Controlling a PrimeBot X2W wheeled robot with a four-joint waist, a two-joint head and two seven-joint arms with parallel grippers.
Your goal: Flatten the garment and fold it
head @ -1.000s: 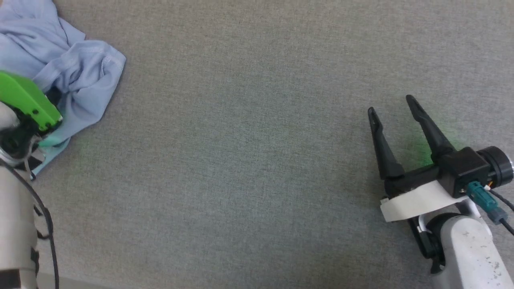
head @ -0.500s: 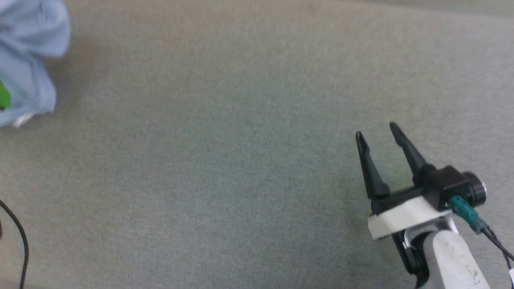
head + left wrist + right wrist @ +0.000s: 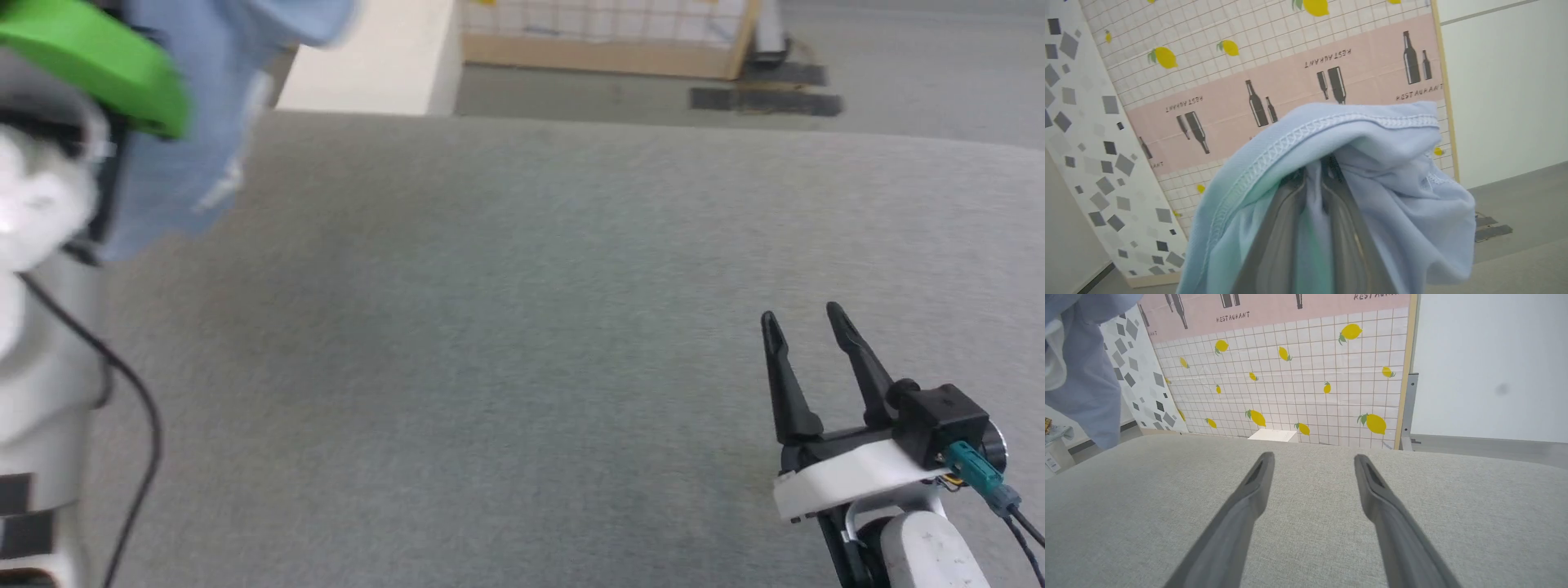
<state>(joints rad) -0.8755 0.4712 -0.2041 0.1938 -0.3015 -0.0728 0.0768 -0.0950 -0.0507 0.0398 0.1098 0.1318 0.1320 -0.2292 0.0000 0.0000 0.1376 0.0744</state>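
Observation:
The garment [image 3: 1372, 163], light blue jersey with a stitched hem, hangs bunched over my left gripper [image 3: 1322, 173], which is shut on a fold of it and holds it up off the table. In the head view the garment [image 3: 196, 122] dangles at the top left beside the green cover [image 3: 98, 57] of my left wrist; the fingers are hidden there. My right gripper [image 3: 804, 322] stands open at the lower right, well above the grey cloth table [image 3: 506, 327], holding nothing. In the right wrist view the right gripper [image 3: 1314, 458] is wide apart and the garment [image 3: 1086, 375] hangs at the upper left.
The table's far edge [image 3: 653, 131] runs across the top of the head view. Beyond it stand a cream block [image 3: 367, 57] and a wood-framed panel [image 3: 604, 33] printed with lemons and bottles. A black cable [image 3: 139, 425] hangs off my left arm.
The head camera has tilted up. My left gripper has closed on the garment and lifted it clear of the table. The right gripper stays open and has risen higher over the table.

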